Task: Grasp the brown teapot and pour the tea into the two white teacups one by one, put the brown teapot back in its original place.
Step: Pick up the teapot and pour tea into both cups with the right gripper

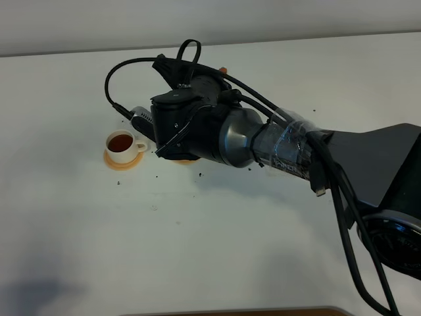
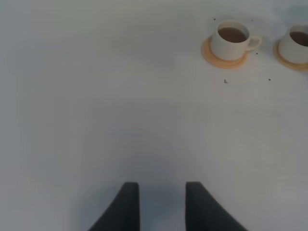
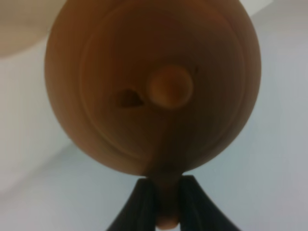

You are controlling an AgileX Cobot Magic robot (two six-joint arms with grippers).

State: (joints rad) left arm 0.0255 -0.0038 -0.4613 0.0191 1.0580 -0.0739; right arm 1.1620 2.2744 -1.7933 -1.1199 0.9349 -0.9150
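Observation:
In the right wrist view the brown teapot [image 3: 154,86] fills the frame from above, its lid knob [image 3: 169,86] at the centre. My right gripper [image 3: 167,197] is shut on its loop handle. In the exterior high view my right arm [image 1: 217,131] reaches across the table and hides the teapot. One white teacup [image 1: 123,145], full of dark tea, stands just left of the wrist. The left wrist view shows both teacups [image 2: 232,39] [image 2: 298,44] with tea in them, far from my open left gripper [image 2: 158,202]. A blurred pale beige patch [image 3: 19,26] beyond the teapot may be the saucer.
Each cup rests on a small orange coaster [image 1: 113,162] [image 2: 211,55]. The edge of the second coaster [image 1: 186,160] peeks out under my right wrist. Dark specks [image 2: 225,81] dot the white table [image 1: 197,243] near the cups. Cables loop over the right arm.

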